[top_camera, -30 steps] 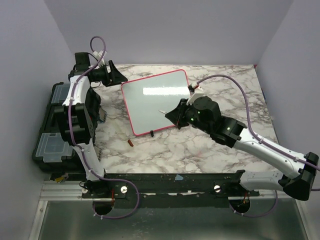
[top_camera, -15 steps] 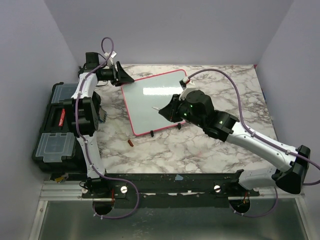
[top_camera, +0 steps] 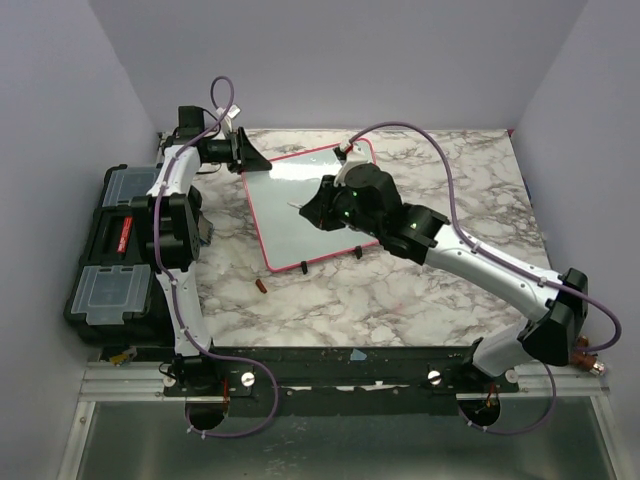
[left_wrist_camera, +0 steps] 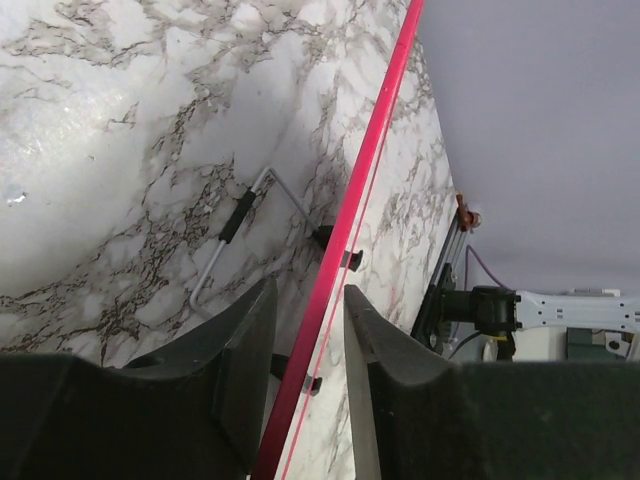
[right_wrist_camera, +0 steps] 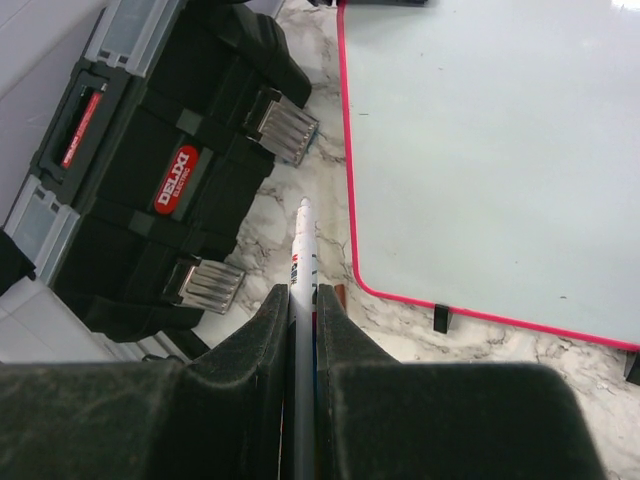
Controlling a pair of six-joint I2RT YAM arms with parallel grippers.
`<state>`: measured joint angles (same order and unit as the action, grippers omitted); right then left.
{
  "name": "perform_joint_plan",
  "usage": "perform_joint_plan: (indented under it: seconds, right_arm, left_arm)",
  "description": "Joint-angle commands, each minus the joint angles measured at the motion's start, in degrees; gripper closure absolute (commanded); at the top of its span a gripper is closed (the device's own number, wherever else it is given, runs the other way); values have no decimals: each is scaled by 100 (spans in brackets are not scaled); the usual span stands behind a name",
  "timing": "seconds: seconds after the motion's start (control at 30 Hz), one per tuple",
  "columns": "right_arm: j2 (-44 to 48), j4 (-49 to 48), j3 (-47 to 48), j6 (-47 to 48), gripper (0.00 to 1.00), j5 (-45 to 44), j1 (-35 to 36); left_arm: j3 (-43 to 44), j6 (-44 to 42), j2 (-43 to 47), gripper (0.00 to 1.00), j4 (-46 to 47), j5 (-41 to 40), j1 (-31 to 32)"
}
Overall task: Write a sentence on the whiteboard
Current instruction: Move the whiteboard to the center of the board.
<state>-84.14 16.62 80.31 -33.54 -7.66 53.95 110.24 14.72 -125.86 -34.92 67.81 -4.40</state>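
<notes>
— Two arms to enter, nearest item first. What lies close to the bases?

— Item 1: table (top_camera: 400,290), marble top. One small red-brown piece (top_camera: 260,286) lies loose on it, just short of the board's near edge. Possibly a pen cap, but too small to confirm.

— Item 2?

— Right arm. It runs from the near right corner in a long diagonal, with the wrist turned leftward. The right gripper (right_wrist_camera: 302,292) is clenched on a marker (right_wrist_camera: 303,240), white barrel lying along the fingers, tip foremost. From above, the tip appears over the left half of the whiteboard (top_camera: 278,215). Contact with the surface cannot be told. I judge it is held so that the tip can come down like a pen in a hand.

— The board itself?

— Item 3: whiteboard, set askew at the table's centre-left. Black clips (top_camera: 303,267) sit on its near edge and a wire stand (left_wrist_camera: 225,255) lies under it. No writing is visible, so the sentence is not yet begun.

— Furthest entries?

— Item 4: black toolbox (top_camera: 120,240), off the table's left side. Item 5: left arm, rising along that side and bending in to the board's far left corner. The left gripper (left_wrist_camera: 308,290) has a finger on either side of the red frame (left_wrist_camera: 375,130). Whether it pinches or merely brackets the frame, I cannot tell. Its purpose, by my reading, is to steady the board against the pen's push.
</notes>
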Motion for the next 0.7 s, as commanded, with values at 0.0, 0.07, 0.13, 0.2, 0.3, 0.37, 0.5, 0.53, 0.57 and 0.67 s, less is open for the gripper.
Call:
perform_joint_plan:
  seconds: [0.0, 0.07, 0.13, 0.2, 0.3, 0.37, 0.5, 0.53, 0.57, 0.67]
  right_arm:
    - [-360, 78, 335, 192, 99, -88, 21]
    - [-544, 119, 452, 206, 99, -168, 20]
    - [-753, 188, 611, 224, 100, -205, 20]
    - [-984, 310, 828, 242, 99, -227, 23]
    - [-1297, 554, 1208, 233, 99, -329, 23]
    - [-1509, 729, 1457, 220, 99, -432, 22]
    - [-1850, 994, 1836, 200, 99, -644, 27]
    - [-1900, 1025, 1891, 206, 99, -701, 21]
    - [-1950, 1035, 1952, 201, 99, -746, 27]
    - [-2130, 1107, 2122, 214, 99, -871, 26]
  left_arm:
    - [80, -146, -20, 68, 15, 344, 14]
    - [31, -145, 13, 72, 66, 393, 19]
    - [-2, -151, 35, 77, 98, 447, 19]
    - [-11, -167, 58, 85, 106, 468, 18]
    - [-20, -171, 62, 90, 108, 465, 17]
    - [-20, -192, 62, 93, 85, 427, 13]
    - [-33, -269, 82, 99, 69, 450, 14]
    - [-52, -297, 100, 99, 79, 468, 23]
    - [-78, -316, 122, 100, 98, 485, 26]
    - [-194, -427, 226, 100, 156, 526, 35]
